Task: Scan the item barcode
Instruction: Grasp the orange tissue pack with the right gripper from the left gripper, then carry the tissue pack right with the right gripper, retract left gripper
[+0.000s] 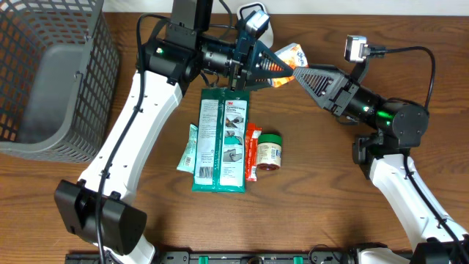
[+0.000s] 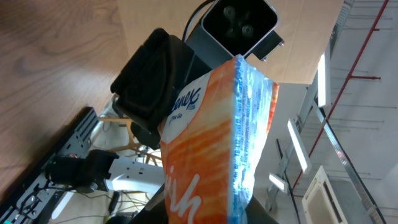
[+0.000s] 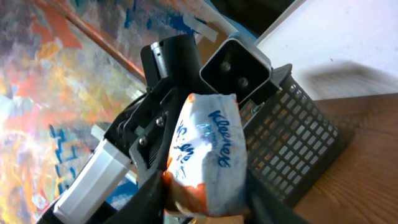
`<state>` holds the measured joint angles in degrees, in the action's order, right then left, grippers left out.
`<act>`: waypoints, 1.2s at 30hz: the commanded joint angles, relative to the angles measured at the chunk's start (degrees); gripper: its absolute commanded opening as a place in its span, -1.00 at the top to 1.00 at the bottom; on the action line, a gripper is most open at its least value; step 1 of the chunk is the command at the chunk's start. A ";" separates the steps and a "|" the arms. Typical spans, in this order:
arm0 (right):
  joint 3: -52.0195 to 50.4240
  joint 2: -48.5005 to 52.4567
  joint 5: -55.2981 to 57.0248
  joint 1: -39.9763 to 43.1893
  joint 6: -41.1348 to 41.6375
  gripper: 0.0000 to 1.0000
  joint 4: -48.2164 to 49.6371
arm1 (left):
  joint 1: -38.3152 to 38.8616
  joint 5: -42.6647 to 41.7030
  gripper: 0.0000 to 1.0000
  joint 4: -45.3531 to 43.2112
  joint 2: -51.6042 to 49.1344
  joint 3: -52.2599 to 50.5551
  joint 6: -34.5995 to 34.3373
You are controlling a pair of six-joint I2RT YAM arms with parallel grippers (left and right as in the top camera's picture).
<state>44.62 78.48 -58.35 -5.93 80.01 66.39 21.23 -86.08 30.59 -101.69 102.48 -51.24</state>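
Left gripper jaws clamped on tissue pack. Right gripper jaws bracket the same pack; whether they grip cannot be told. Pack's lower end is cut off in the left wrist view.

White left arm and right arm, black joints, looping black cables, 2 green lights
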 commanded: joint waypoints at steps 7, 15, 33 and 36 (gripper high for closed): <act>0.33 0.07 1.22 -0.48 -7.61 0.47 -2.40 | 0.33 3.78 0.11 -4.17 1.49 0.13 0.15; 0.33 0.07 0.70 -0.02 -15.02 0.50 -13.64 | -0.42 9.53 -0.35 -8.37 1.40 0.11 14.47; 0.79 0.07 -8.13 5.90 -36.74 0.95 -54.82 | -3.17 49.46 -0.37 19.47 1.40 0.11 33.83; 0.81 0.07 1.27 5.90 -45.38 0.92 -70.20 | -3.17 54.47 -0.38 22.67 1.40 0.11 34.97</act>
<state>45.41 78.54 -64.34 -0.64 47.09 1.69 18.11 -40.73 51.75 -101.65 102.35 -20.03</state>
